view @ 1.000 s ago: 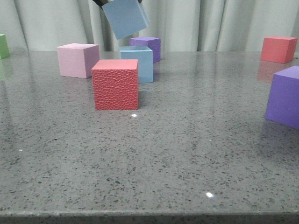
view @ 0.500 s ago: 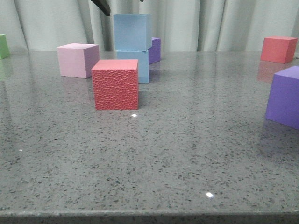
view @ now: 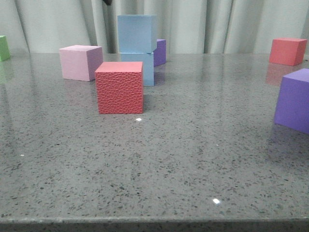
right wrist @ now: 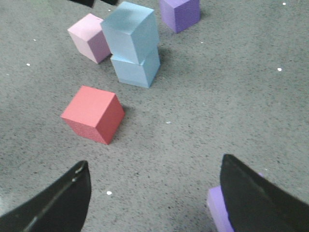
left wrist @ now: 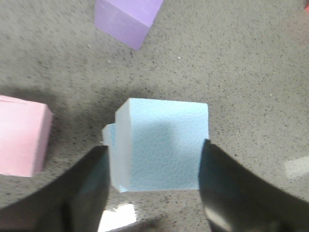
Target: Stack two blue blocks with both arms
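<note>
Two pale blue blocks are stacked at the back of the table: the upper blue block [view: 136, 33] rests on the lower blue block [view: 146, 68], turned a little off its edges. In the left wrist view my left gripper [left wrist: 154, 145] is open above the upper block [left wrist: 161, 145], with one finger [left wrist: 82, 193] on each side and not touching it. A corner of the lower block [left wrist: 108, 135] shows beneath. In the front view only one dark fingertip [view: 107, 2] shows at the top edge. My right gripper [right wrist: 154, 162] is open and empty, far from the stack [right wrist: 130, 31].
A textured red cube [view: 119, 87] stands in front of the stack, a pink cube [view: 79, 62] left of it, a purple cube [view: 160, 50] behind. A large purple cube [view: 294, 99], a red cube [view: 287, 50] and a green cube [view: 4, 47] stand apart.
The upper blue block, held tilted in the air earlier, now sits on the lower one. My left gripper has let go and risen almost out of the front view.
</note>
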`<state>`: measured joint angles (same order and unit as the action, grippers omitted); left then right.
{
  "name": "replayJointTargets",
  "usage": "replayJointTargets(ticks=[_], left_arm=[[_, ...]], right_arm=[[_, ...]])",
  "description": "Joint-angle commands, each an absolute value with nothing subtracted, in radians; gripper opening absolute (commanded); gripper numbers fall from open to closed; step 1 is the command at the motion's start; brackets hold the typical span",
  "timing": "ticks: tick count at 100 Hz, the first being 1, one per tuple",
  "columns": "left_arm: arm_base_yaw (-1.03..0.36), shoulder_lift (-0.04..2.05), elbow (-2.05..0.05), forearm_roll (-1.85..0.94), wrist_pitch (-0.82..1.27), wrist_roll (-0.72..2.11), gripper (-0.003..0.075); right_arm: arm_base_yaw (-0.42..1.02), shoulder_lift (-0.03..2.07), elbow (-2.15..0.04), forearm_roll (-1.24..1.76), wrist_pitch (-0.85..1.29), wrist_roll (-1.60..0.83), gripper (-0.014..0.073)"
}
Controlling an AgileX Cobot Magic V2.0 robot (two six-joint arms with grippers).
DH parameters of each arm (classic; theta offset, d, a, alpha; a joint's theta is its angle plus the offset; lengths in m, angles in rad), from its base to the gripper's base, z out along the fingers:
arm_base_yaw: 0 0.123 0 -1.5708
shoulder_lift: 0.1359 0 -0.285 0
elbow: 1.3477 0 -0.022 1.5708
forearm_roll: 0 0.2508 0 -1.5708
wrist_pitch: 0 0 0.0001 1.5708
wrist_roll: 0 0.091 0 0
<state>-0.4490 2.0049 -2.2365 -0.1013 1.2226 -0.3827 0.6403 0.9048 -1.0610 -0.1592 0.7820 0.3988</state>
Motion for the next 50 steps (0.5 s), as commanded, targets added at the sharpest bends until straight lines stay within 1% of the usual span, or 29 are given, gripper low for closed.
replayJointTargets(ticks=[1,10,17,33,50], left_arm=[[-0.460,1.903,-2.270,-0.074,1.190,-0.356,0.0265],[-0.460,1.866,-2.266,-0.037,1.203,-0.338,0.0179],[-0.460,1.836,-2.253,0.000,1.205,-0.334,0.0132],[-0.460,1.751,-2.179,0.080,1.192,-0.334,0.0078],[-0.460,1.618,-2.011,0.116,1.122,-0.334,0.0039]], right_arm=[[0.635,0.892,-1.085,-0.202,0.756,0.392,0.0556],[0.635,0.891,-1.085,-0.202,0.776,0.395,0.0556],[0.635,0.889,-1.085,-0.206,0.777,0.396,0.0556],[0.635,0.866,-1.076,-0.207,0.758,0.421,0.0556],[0.634,0.790,-1.029,-0.253,0.713,0.464,0.0556]])
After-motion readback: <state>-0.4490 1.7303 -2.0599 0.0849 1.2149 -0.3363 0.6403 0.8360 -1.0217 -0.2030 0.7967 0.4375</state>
